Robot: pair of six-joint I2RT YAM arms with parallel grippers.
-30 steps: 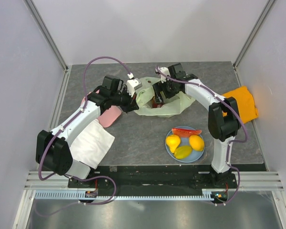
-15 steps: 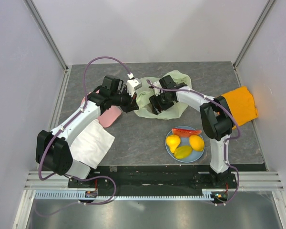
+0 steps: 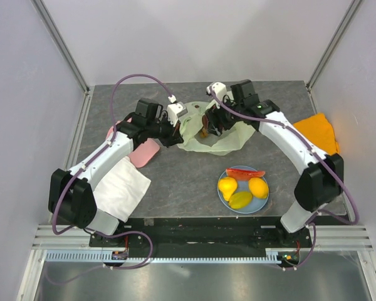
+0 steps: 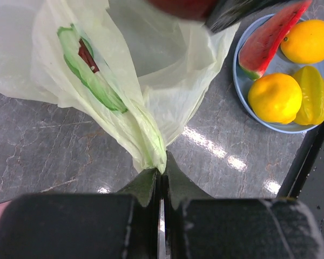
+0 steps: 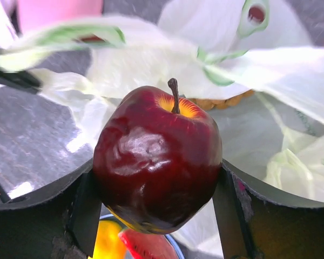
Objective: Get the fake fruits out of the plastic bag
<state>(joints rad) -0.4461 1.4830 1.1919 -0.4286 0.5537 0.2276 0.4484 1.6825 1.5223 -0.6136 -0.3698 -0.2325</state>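
The pale yellow-green plastic bag (image 3: 220, 138) lies open at the table's middle back. My left gripper (image 3: 177, 130) is shut on the bag's left edge (image 4: 151, 151), jaws pressed together on the film. My right gripper (image 3: 208, 124) is shut on a dark red apple (image 5: 156, 156) and holds it just above the bag's mouth. The apple's underside shows at the top of the left wrist view (image 4: 178, 6). A brownish fruit (image 5: 221, 101) peeks out inside the bag behind the apple. A watermelon slice (image 3: 243, 173), two yellow-orange fruits and a star fruit (image 3: 241, 199) lie on the light-blue plate (image 3: 221, 195).
A pink cloth (image 3: 144, 152) and a white folded cloth (image 3: 122, 185) lie under the left arm. An orange cloth (image 3: 319, 133) lies at the right edge. The plate (image 4: 237, 81) sits near the front, right of the bag.
My right gripper has come up out of the bag with the dark red apple, and its elbow has swung out to the right. The left gripper still holds the bag's edge.
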